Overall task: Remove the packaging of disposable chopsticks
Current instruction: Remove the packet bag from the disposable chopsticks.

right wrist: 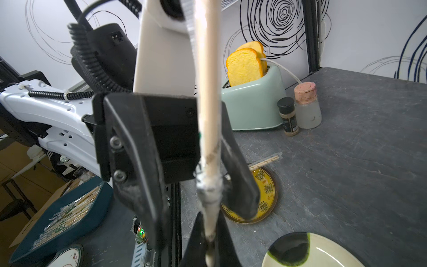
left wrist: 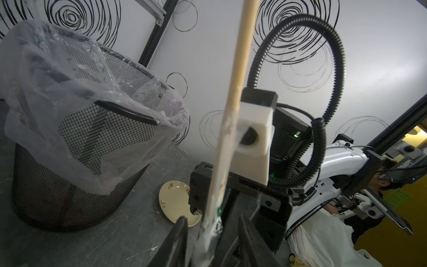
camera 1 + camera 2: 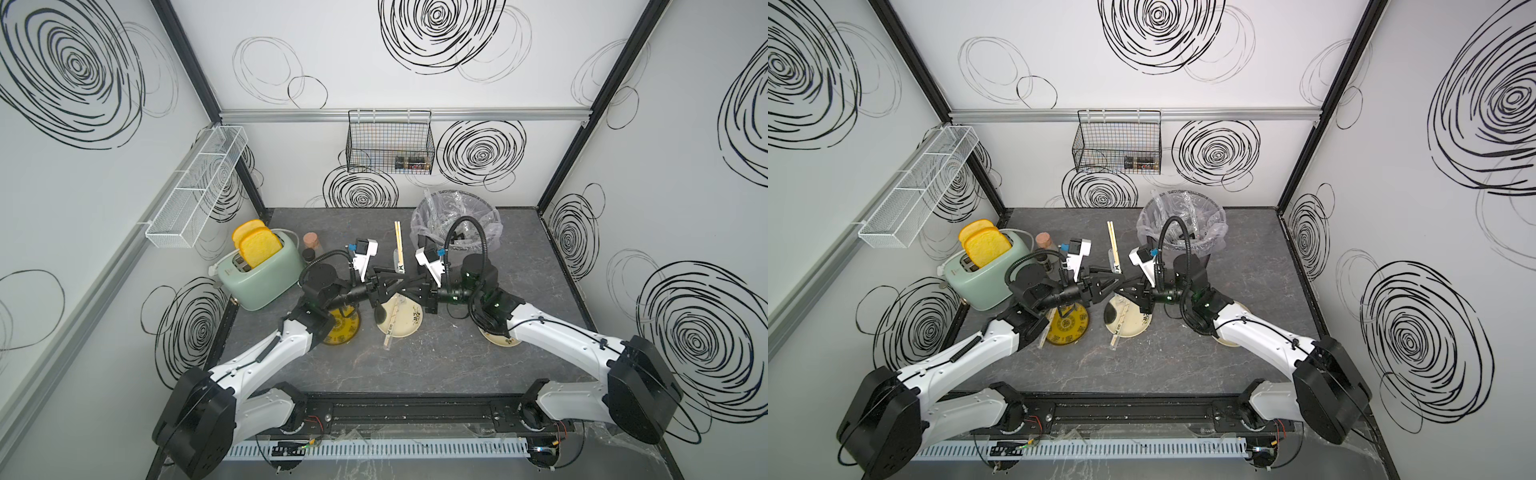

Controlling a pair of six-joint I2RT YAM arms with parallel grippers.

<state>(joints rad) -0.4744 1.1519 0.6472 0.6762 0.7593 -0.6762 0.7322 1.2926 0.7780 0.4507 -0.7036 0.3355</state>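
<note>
Above the cream plate [image 3: 411, 326] the two arms met tip to tip, holding up one pair of disposable chopsticks [image 3: 398, 237] between them. In both top views its free end showed beyond the plate's far rim.

The right hand [image 1: 209, 231] was clamped tight on the pair's lower end. Whether plastic lay under its pads could not be told. The left hand [image 2: 211, 231] stood partly open, its two fingers [image 2: 179, 240] on either side of the stick. The left wrist view showed a gap on each side, so it clasped nothing.

The packaging [image 2: 219, 166] covered only the lower stretch of that pair. It was a clear sleeve with green and dark print, bunched into a white crumple just above the right hand. The upper stretch of pale wood was bare.

A second pair [image 3: 392, 322], in its sleeve, lay across the cream plate with one end past the plate's near rim. The yellow plate [image 3: 1071, 328] sat just left of the cream plate. A third pair [image 3: 1045, 330], also sleeved, lay at the yellow plate's rim on the side turned away from the cream plate.

The mesh bin [image 2: 69, 196] with its clear liner stood behind the cream plate and to its right. The green toaster [image 3: 266, 274] stood well to the cream plate's left and farther back on the table [image 3: 519, 374].
</note>
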